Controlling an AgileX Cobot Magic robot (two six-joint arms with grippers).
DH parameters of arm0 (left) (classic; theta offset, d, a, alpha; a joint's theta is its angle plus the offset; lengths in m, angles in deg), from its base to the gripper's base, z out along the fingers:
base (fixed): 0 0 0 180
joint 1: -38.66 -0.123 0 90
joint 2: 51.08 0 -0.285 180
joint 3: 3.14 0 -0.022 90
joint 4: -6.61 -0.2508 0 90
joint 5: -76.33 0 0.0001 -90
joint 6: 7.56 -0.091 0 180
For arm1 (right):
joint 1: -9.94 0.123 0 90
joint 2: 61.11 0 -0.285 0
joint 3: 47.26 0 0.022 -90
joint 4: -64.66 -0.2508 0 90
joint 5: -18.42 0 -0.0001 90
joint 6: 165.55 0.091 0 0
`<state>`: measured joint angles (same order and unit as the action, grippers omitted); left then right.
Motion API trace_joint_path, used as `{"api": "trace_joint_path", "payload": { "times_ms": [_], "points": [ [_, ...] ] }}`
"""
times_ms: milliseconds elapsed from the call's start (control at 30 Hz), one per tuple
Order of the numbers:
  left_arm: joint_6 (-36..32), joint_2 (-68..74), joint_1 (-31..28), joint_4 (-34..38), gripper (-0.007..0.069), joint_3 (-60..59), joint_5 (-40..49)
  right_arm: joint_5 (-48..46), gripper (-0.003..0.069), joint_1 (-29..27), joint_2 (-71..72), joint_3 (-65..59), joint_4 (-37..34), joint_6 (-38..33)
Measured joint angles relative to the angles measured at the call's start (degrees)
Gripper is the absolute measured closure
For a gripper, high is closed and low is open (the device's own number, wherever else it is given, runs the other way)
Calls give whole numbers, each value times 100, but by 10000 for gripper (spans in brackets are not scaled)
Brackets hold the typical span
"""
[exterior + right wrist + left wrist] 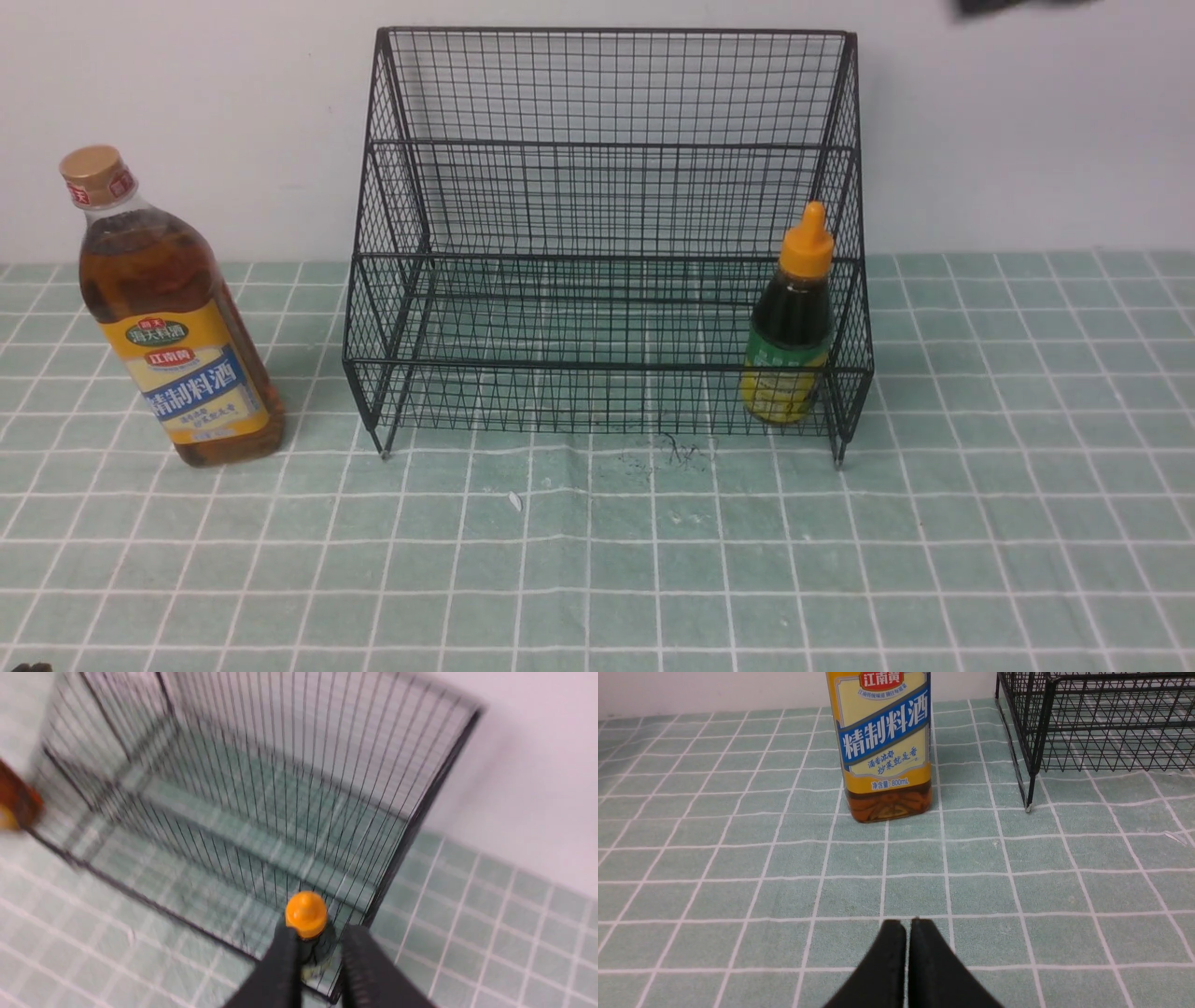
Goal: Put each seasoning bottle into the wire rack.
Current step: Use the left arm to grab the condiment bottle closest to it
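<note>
Well, the small dark orange-capped bottle [789, 327] stands in the black wire-mesh rack [607, 140], lower tier's right end, below the right gripper [321, 935], its jaws parted and empty; the left gripper [908, 924] has jaws pressed together.

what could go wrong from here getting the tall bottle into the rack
1. The left gripper is shut and faces the tall bottle; unless it opens first, it may push the bottle over.
2. That bottle is tall, so it may catch on the wire rack going in.
3. The small bottle stands at the rack's right end; a bump to the rack might topple it.
</note>
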<state>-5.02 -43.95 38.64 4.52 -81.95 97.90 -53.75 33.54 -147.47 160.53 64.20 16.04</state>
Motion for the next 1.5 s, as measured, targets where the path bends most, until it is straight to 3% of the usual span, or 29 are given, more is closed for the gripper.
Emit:
{"api": "trace_joint_path", "payload": {
  "times_ms": [100,267,500,733,1067,1267,1400,1500],
  "points": [
    [0,0,0,0,631,0,0,-7,661,0,1154,-380,46,282],
    [0,0,0,0,631,0,0,177,671,0,2714,-1673,46,819],
    [0,0,0,0,631,0,0,2505,673,0,5292,-5279,77,975],
    [0,0,0,0,631,0,0,4832,673,0,6752,-7486,-61,969],
    [0,0,0,0,631,0,0,5513,673,-6,7522,-8966,405,801],
    [0,0,0,0,631,0,0,5527,673,-889,7600,-9823,598,910],
    [0,0,0,0,631,0,0,5406,673,-1965,7858,-10620,516,1113],
    [0,0,0,0,631,0,0,5125,673,-2242,7899,-10639,427,1199]
  ]
}}
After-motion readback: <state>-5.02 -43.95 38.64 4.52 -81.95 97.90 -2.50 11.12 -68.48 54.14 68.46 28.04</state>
